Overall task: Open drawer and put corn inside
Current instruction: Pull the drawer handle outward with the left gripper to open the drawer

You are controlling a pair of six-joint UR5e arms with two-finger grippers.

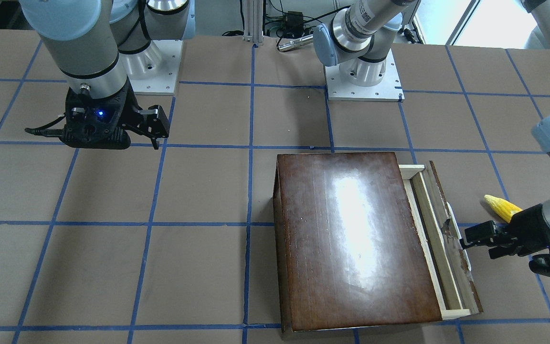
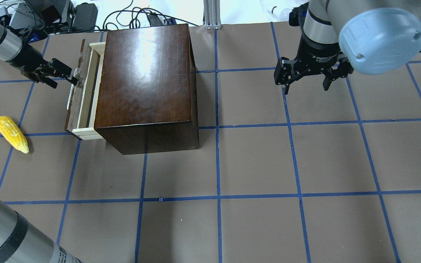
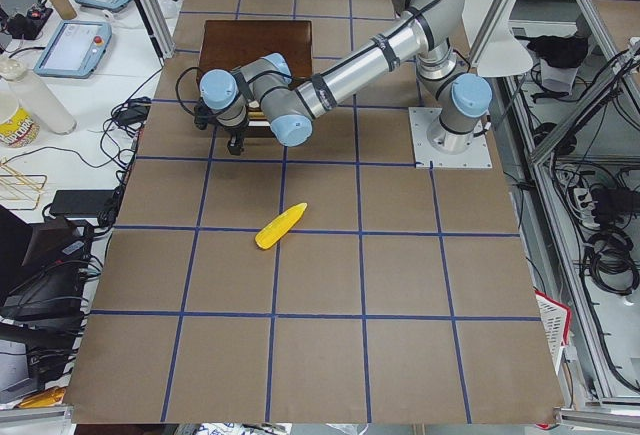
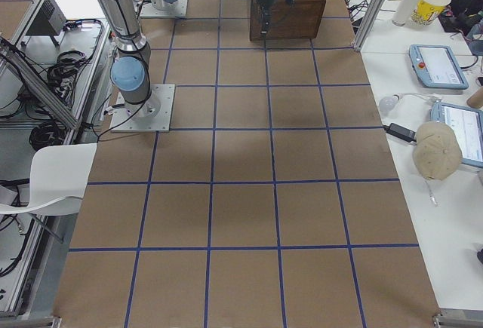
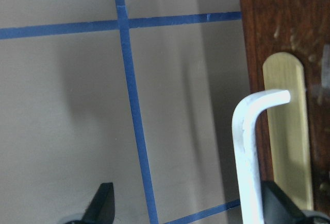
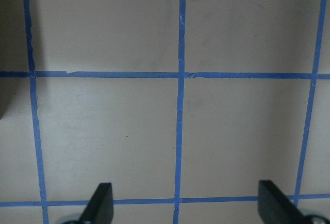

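Your drawer (image 2: 85, 91) stands slightly out of the glossy dark-brown box (image 2: 144, 76), a pale wood tray behind a worn brown front. Its whitish bent handle (image 5: 246, 147) sits between the left gripper's (image 2: 63, 76) wide-spread jaws, close to one finger. The corn (image 2: 12, 133), yellow, bumpy and tapered, lies off the box's drawer side, apart from it. The right gripper (image 2: 305, 86) hangs with jaws spread wide, well away from the box

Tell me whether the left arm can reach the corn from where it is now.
Probably yes: the corn lies in the open on the left gripper's side, with nothing lying between them.
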